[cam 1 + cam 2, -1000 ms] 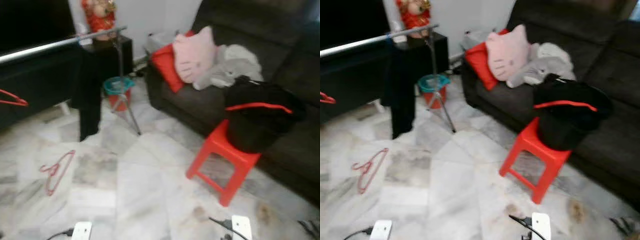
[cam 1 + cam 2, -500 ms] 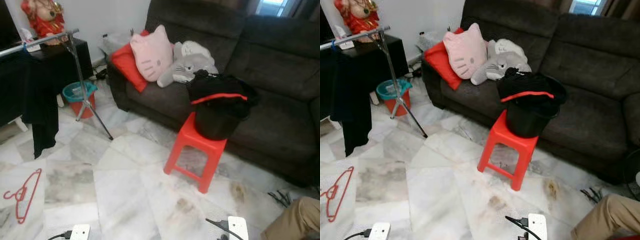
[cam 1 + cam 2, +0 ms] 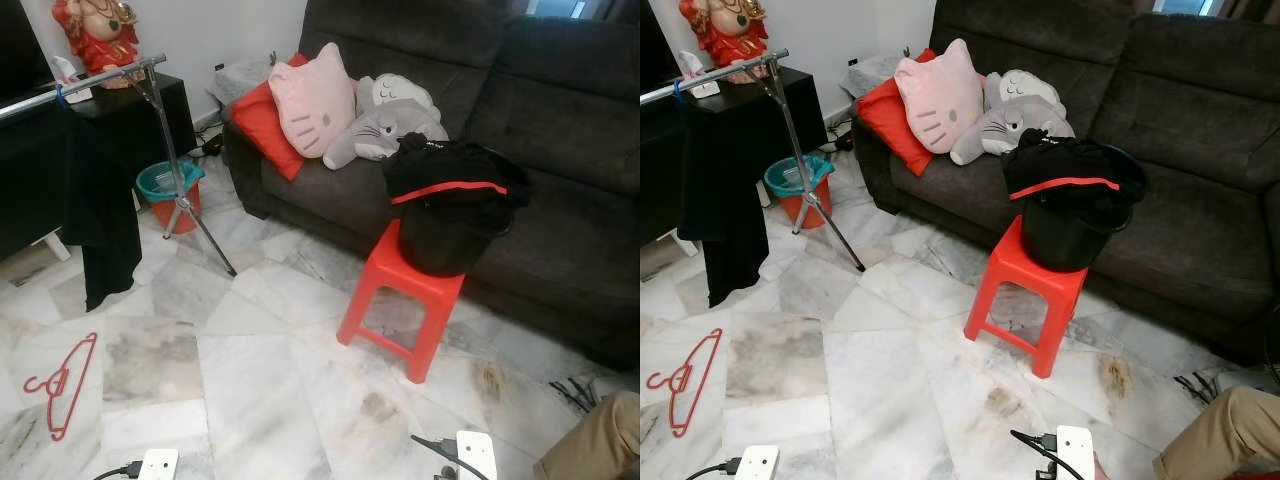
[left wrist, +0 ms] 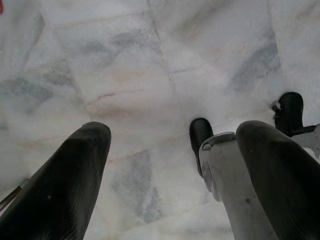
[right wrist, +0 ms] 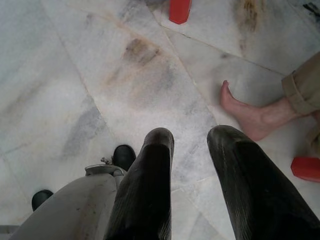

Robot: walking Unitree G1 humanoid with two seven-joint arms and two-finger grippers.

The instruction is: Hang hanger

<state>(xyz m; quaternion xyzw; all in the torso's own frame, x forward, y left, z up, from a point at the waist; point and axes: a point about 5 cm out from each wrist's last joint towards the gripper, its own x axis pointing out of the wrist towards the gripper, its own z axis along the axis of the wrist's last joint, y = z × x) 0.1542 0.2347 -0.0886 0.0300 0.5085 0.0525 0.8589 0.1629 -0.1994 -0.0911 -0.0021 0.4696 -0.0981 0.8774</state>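
A red hanger lies flat on the marble floor, well apart from the red stool on its far left side and just in front of the black garment draped over the metal clothes rail. The stool carries a black bucket heaped with dark clothing and stands just before the dark sofa, on which a pink cat cushion and a grey plush toy rest. Both arms hang low over the floor near the stool: the left gripper has its fingers spread wide and empty, the right gripper has its fingers apart with a narrower gap and empty, and a person's bare foot rests on the floor beyond the right gripper.
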